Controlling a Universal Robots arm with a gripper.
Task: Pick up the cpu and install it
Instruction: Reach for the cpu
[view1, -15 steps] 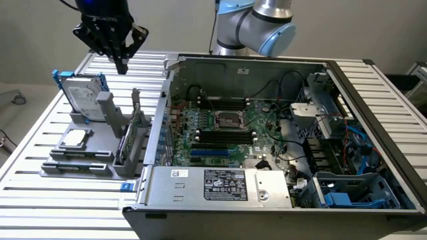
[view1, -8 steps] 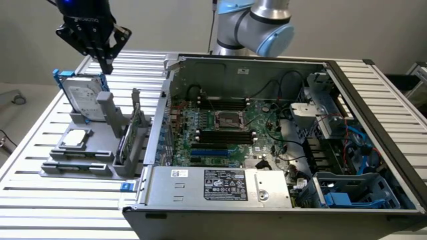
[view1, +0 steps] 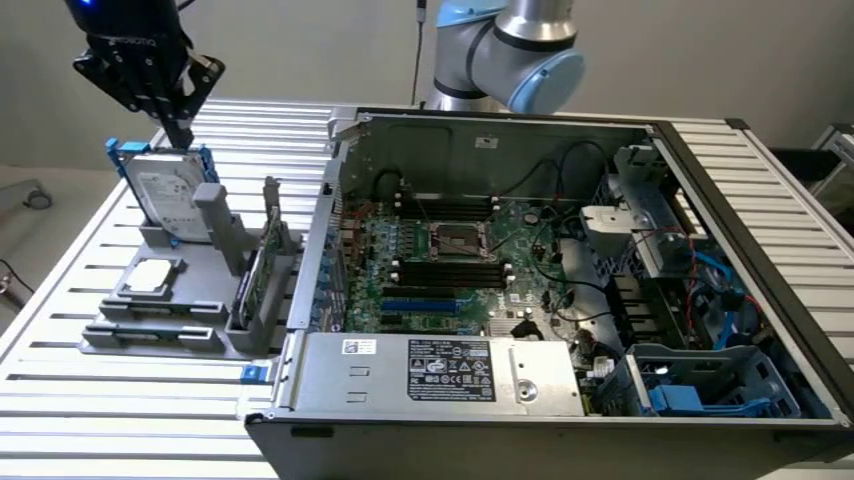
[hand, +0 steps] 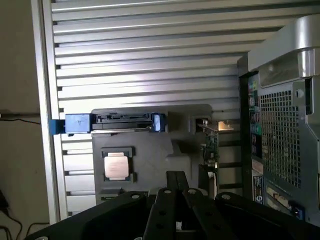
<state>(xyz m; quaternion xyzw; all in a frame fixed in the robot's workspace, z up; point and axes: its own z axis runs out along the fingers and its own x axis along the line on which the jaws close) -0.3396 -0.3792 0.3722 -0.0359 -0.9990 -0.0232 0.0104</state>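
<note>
Pincer (view1: 179, 137) closed, holding nothing, high over grey holder at bench (view1: 80, 400) far end, exterior view's left. Cpu (view1: 151, 275) flat in grey holder (view1: 187, 318), just near side of drive. You find cpu below pincer, offset left. Square chip: no long axis.

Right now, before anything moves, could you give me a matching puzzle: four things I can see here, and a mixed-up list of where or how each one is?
Things:
1. cpu
2. hard drive
3. socket
4. gripper

Places or states:
A. shut, poised above the grey holder
B. lying flat on the grey holder
C. inside the open computer case
D. standing upright in the grey holder

Right pairs: 1-B, 2-D, 3-C, 4-A.
</note>
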